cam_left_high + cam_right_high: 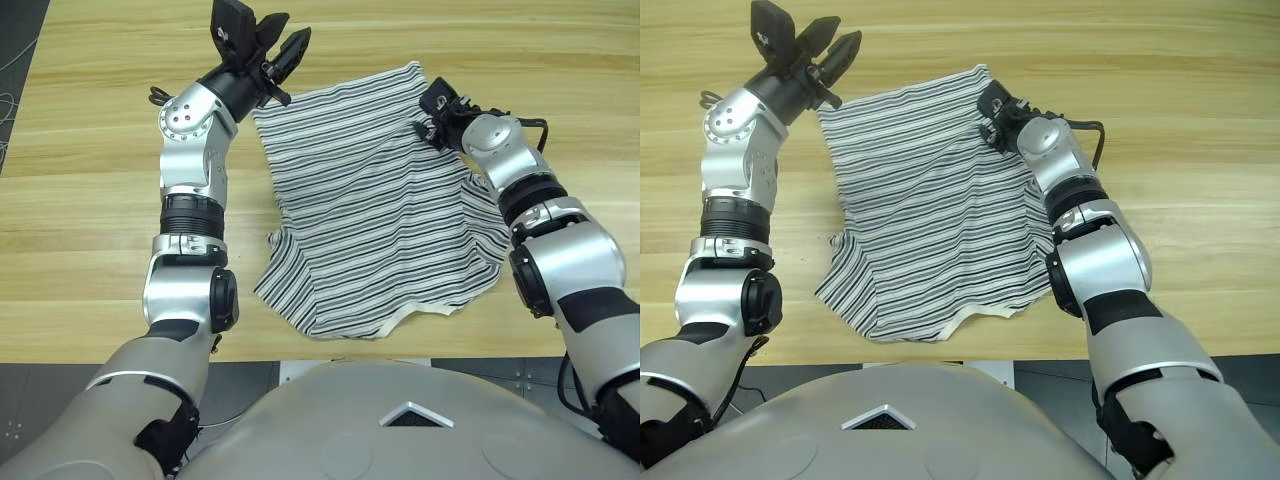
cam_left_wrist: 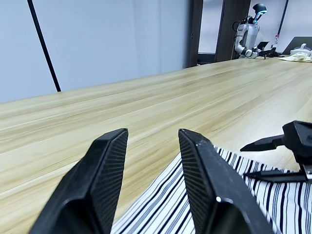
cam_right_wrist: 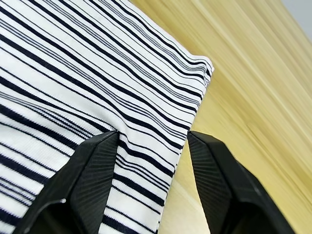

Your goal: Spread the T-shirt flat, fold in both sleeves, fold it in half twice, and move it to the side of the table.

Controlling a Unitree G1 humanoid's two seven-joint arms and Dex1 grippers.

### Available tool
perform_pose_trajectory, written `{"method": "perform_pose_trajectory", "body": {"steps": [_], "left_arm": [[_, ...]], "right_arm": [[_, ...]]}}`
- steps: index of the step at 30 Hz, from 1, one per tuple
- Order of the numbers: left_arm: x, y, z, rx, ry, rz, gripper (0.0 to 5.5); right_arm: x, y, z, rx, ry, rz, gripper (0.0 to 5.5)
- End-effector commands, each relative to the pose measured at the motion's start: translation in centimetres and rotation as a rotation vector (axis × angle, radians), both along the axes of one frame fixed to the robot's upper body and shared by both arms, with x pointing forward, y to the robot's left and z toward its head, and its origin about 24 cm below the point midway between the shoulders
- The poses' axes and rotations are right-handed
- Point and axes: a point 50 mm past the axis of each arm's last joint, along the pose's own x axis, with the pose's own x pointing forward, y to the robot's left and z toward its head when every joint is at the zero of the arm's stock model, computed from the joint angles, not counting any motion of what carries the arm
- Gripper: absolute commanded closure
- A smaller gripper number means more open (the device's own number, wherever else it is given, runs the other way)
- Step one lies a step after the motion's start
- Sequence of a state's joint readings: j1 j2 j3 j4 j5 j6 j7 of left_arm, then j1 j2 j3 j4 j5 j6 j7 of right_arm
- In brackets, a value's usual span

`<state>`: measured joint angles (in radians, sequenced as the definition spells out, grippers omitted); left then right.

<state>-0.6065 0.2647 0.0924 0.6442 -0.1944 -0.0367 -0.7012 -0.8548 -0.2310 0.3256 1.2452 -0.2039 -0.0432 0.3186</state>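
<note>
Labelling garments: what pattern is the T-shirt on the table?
Thin black-and-white stripes across the whole T-shirt; clearest in the right wrist view.

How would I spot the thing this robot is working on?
Start at the wooden table. Right in front of the robot, a T-shirt lies on it. It is the only cloth there, white with thin dark stripes, rumpled along its near edge.
</note>
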Motion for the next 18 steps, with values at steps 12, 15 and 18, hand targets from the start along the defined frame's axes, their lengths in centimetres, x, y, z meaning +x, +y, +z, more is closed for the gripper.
{"method": "perform_pose_trajectory", "body": {"steps": [12,15,18], "left_arm": [[-0.4,0.5,-0.7,0.029,0.010,0.012,3.56],[-0.5,0.4,-0.7,0.031,0.009,0.010,3.56],[-0.6,0.6,-0.9,0.034,0.009,0.015,3.56]], "right_arm": [[-1.7,-8.8,-1.1,-0.042,0.039,-0.331,2.91],[-2.2,-10.1,-1.2,-0.001,0.030,-0.379,2.91],[-2.1,-9.5,-1.0,0.135,-0.006,-0.367,2.91]]}}
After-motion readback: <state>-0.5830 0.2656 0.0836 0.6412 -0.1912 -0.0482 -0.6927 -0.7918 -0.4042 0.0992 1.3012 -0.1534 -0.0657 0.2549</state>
